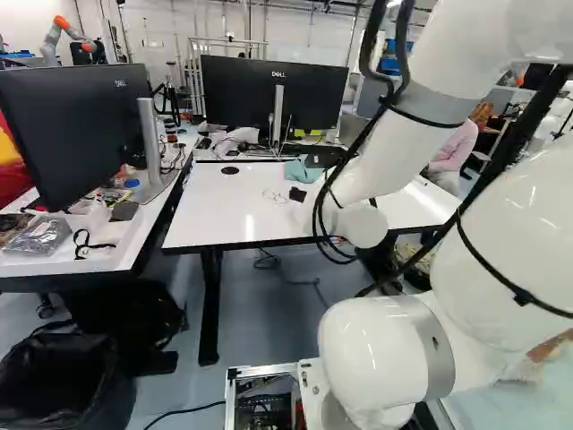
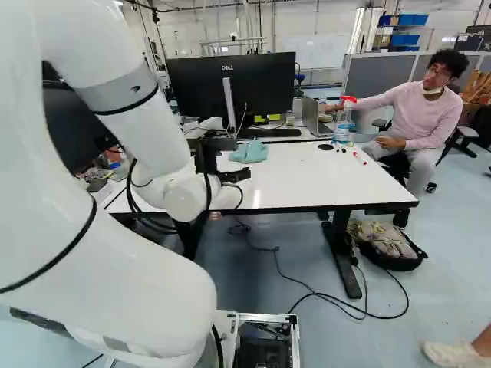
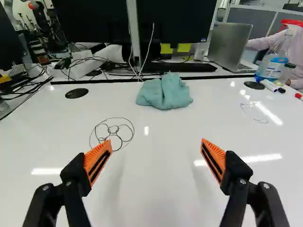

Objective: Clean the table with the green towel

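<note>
Beneath the towel (image 3: 164, 93): counter (image 3: 161, 151), white, one; cleaning judged barely begun, if at all. Beyond the towel: monitor (image 3: 182, 23), one; laptop (image 3: 229, 45), one, open. On the near side of the towel: jaws, one pair, wide apart, nothing between them. The towel itself: crumpled, ungripped, lying on the counter. Well apart from the towel, near the far edge: spray bottle (image 3: 273, 65), one, likely obstacle. Between towel and jaws: looped scribble (image 3: 112, 135), unwiped. Beside the bottle, away from the towel: pens (image 3: 269, 85), likely to hinder wiping. Left to do: grasp, then wipe.
</note>
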{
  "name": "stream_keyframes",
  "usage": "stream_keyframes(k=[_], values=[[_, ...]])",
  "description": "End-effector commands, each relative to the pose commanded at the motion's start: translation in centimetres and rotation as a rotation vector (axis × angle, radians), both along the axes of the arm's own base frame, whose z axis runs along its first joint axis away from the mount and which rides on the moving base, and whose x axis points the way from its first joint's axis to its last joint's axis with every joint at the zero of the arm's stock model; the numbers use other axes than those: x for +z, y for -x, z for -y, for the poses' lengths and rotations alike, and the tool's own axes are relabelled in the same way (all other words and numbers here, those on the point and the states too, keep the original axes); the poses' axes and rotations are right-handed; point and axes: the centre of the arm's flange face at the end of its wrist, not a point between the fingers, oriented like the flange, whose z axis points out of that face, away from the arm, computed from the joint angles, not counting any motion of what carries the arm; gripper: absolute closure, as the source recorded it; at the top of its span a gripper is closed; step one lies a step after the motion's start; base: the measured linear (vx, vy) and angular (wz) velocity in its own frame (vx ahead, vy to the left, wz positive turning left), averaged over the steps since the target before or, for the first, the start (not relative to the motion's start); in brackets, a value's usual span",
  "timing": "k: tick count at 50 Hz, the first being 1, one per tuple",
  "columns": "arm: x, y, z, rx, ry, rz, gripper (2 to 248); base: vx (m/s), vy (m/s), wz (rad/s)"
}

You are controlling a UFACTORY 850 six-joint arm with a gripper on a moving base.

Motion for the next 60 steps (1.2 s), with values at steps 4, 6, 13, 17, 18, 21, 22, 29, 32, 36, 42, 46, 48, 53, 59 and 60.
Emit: stream_keyframes(k=[4, 6, 13, 17, 18, 21, 22, 29, 32, 36, 42, 46, 48, 53, 59, 60], values=[[0.1, -0.8, 0.2, -0.006, 0.000, -0.001, 3, 0.000, 0.000, 0.000], [0.1, -1.2, 0.4, -0.009, 0.000, -0.002, 3, 0.000, 0.000, 0.000], [0.3, -2.7, 0.8, -0.020, 0.000, 0.001, 3, 0.000, 0.000, 0.000], [0.5, -3.5, 1.0, -0.026, 0.000, 0.007, 3, 0.000, 0.000, 0.000], [0.5, -3.7, 1.1, -0.027, 0.000, 0.007, 3, 0.000, 0.000, 0.000], [0.6, -4.3, 1.3, -0.032, 0.000, 0.008, 3, 0.000, 0.000, 0.000], [0.6, -4.5, 1.4, -0.033, 0.000, 0.009, 3, 0.000, 0.000, 0.000], [1.1, -5.9, 1.8, -0.043, 0.001, 0.022, 3, 0.000, 0.000, 0.000], [1.4, -6.4, 2.0, -0.047, 0.002, 0.030, 3, 0.000, 0.000, 0.000], [1.8, -7.2, 2.3, -0.052, 0.002, 0.040, 3, 0.000, 0.000, 0.000], [2.4, -8.4, 2.7, -0.058, 0.004, 0.056, 3, 0.000, 0.000, 0.000], [2.8, -9.2, 2.9, -0.062, 0.004, 0.066, 3, 0.000, 0.000, 0.000], [3.0, -9.5, 3.0, -0.063, 0.005, 0.072, 3, 0.000, 0.000, 0.000], [3.5, -10.5, 3.2, -0.067, 0.006, 0.084, 3, 0.000, 0.000, 0.000], [4.0, -11.7, 3.5, -0.071, 0.006, 0.093, 3, 0.000, 0.000, 0.000], [4.1, -11.9, 3.6, -0.072, 0.007, 0.093, 3, 0.000, 0.000, 0.000]])
